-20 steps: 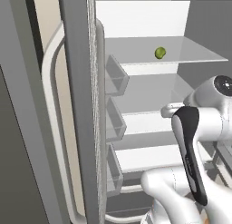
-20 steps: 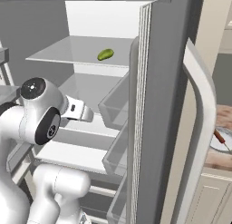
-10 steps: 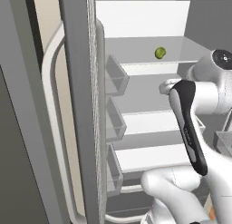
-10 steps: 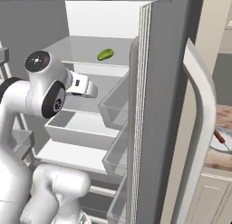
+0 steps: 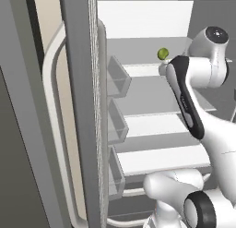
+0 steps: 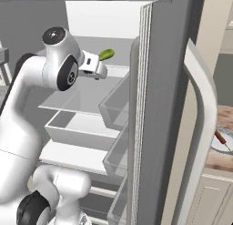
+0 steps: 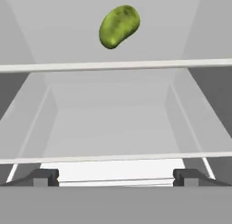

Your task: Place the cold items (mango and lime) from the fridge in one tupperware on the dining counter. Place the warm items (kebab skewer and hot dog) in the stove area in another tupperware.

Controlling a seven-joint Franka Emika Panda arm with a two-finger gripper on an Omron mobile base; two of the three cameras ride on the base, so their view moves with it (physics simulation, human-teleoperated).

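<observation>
- The mango [image 7: 118,26] is a yellow-green, bean-shaped fruit lying on the upper clear shelf [image 7: 115,64] inside the fridge [image 5: 138,19].
- In the hand view it sits towards the back of that shelf, above and beyond the shelf's front edge, at about the centre.
- In the left base view the mango [image 5: 162,53] shows as a small round green spot just above the arm's wrist; in the right base view it [image 6: 106,54] pokes out just past the hand.
- The gripper [image 7: 115,177] is released, jaws wide apart and holding nothing; its two dark fingertips [image 7: 44,177] stand far apart at the bottom of the hand view.
- The gripper is apart from the mango, lower than the fruit's shelf and pointing into the fridge.
- In the right base view the hand [image 6: 91,67] reaches in at the level of the upper shelf, close beside the mango.
- Below the upper shelf, a second shelf and a clear drawer [image 6: 79,126] lie in the white interior.
- The fridge door [image 5: 80,107] stands open at the left of the left base view, with grey bins [image 5: 117,77] stacked on its inner face and a pale curved handle [image 5: 53,130] on its outside.
- In the right base view another door [image 6: 170,105] stands open at the right, also with a pale handle [image 6: 205,124].
- Beyond that door a marbled counter [image 6: 223,153] bears a kebab skewer [image 6: 221,138] on a pale plate.
</observation>
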